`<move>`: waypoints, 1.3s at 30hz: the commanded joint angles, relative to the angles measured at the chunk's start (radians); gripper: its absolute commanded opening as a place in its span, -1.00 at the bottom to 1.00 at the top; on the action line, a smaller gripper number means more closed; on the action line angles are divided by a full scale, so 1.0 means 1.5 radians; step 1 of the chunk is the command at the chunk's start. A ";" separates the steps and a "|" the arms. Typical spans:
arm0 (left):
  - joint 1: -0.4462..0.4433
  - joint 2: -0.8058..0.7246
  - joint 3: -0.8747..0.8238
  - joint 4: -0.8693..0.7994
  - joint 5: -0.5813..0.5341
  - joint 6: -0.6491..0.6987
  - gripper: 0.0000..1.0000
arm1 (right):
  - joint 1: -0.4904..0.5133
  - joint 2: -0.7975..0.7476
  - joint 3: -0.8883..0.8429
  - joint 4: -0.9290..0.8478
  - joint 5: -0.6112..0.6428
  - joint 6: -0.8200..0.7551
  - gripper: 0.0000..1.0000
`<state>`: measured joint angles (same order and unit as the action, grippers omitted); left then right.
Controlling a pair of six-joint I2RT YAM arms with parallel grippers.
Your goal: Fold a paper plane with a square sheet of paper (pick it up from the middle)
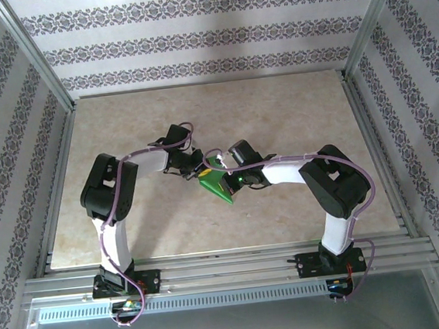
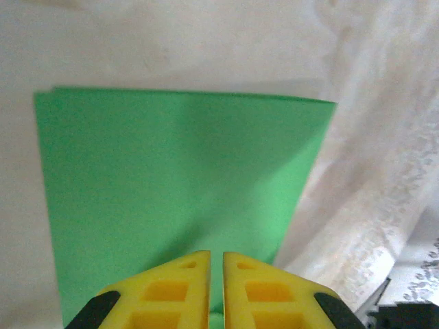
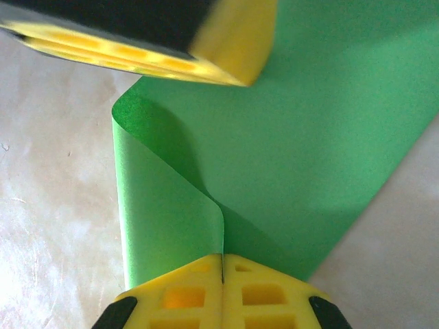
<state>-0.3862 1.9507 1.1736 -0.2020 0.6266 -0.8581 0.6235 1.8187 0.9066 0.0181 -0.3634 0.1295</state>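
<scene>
Right wrist view: see right fingers (image 3: 199, 274) clenched tight, tips butted together, pinching the square sheet of paper (image 3: 309, 151) right at a soft fold. Note the folded-over layer just left of the tips, rolled rather than creased, with a rounded lip further ahead. Find the rest of the sheet running ahead and to the right of the tips, lying flat, long edge slanting away on the right. Further out, spot one of the left fingers (image 3: 230, 51) lying across the far end of the sheet. Looks like contact, cannot tell for sure. Beige marbled desk (image 3: 55, 171) on both sides of the tips.

Left wrist view: see left fingers (image 2: 195, 274) almost together, only a thin slit between the tips, green showing through the slit. Cannot tell whether anything is pinched there. Sheet (image 2: 178, 185) spreads broad and flat straight ahead of the tips, far edge straight, hint of a second layer at the far left corner. Blurred pale surface past that edge.

Top view: find both sets of fingers meeting mid-desk, tips close together. Sheet (image 1: 218, 186) sits between and under them, poking out toward the arm bases as a small green wedge. Farthest out, patterned wall (image 1: 207, 37) behind the desk.
</scene>
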 commanded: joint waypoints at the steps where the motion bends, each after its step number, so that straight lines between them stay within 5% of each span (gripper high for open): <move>1: 0.019 -0.072 -0.049 0.057 -0.012 -0.060 -0.66 | -0.007 0.016 0.008 -0.016 0.003 0.005 -0.88; 8: 0.020 -0.160 -0.193 0.193 -0.006 -0.165 -0.67 | -0.007 0.021 0.009 -0.016 -0.002 0.004 -0.88; 15: -0.038 -0.183 -0.264 0.291 -0.023 -0.257 -0.78 | -0.008 0.025 0.008 -0.015 -0.003 0.005 -0.88; 39: -0.068 -0.093 -0.238 0.298 -0.033 -0.243 -0.90 | -0.007 0.030 0.010 -0.021 -0.004 0.006 -0.88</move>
<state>-0.4843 1.8061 0.8074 0.2298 0.5896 -1.2243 0.6170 1.8301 0.9146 0.0212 -0.3813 0.1326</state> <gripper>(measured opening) 0.064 0.065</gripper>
